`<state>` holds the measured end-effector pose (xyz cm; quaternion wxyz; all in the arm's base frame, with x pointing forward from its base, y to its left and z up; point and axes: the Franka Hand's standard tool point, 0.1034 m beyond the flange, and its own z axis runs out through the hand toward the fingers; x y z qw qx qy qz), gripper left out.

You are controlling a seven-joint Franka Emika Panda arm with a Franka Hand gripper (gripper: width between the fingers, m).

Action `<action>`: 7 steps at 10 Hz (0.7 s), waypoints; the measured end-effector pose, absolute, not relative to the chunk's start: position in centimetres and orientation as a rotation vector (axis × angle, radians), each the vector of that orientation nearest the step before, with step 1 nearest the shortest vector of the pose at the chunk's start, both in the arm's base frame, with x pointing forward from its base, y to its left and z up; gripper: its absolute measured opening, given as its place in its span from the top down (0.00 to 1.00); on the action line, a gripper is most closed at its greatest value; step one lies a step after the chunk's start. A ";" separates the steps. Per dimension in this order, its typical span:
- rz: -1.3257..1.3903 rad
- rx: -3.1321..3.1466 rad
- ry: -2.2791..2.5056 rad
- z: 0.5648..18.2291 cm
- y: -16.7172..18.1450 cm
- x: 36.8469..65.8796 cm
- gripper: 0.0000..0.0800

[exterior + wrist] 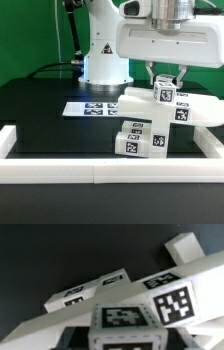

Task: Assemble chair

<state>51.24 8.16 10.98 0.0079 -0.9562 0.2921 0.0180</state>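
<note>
The chair parts are white blocks with black-and-white tags. My gripper [165,85] is shut on a small tagged chair post [165,96] and holds it against the top of a long flat chair piece [190,110] at the exterior view's right. A chunky tagged block [140,140] stands below and in front of that piece. In the wrist view my gripper [125,335] has dark fingers [76,336] on both sides of the tagged post [125,317]. Beyond it lie the long white piece [140,288] and another white post [185,246].
The marker board [92,108] lies flat on the black table in front of the arm's base [100,65]. A low white border rail [100,172] runs along the front and up both sides of the table.
</note>
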 end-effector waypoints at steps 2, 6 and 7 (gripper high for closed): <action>0.055 -3.014 0.828 11.0 8.2 51.2 0.39; 0.038 -3.111 0.271 11.1 8.4 51.2 0.20; 0.036 -3.119 0.107 11.1 8.4 51.2 0.19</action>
